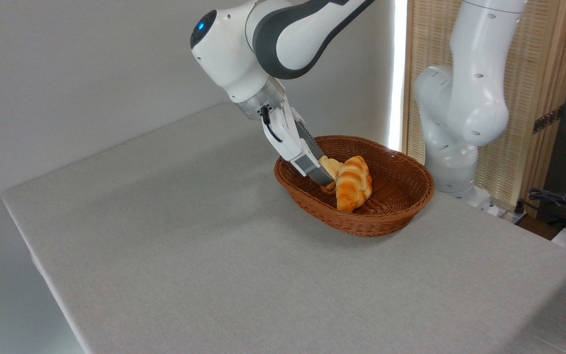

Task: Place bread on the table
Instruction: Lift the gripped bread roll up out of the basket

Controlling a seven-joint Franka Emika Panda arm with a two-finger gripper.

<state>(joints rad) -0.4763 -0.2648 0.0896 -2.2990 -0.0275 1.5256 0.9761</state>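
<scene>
Grey cloth covers the counter (165,236), bare at left; toward the right the tool (328,185) reaches into the wicker basket (391,216), fingers around the pale bread (331,167) beside a braided roll (354,184). Whether it's clamped, I cannot tell. Grasping step; next needs a lift clear of the rim

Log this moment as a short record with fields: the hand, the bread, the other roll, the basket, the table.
hand: reaching down into the basket at the bread; grip cannot be told
bread: pale roll in the basket, partly hidden behind the fingers
braided roll: beside the bread, on its right, in the basket
basket: brown wicker, on the table
table: grey cloth; bread not yet on it
</scene>
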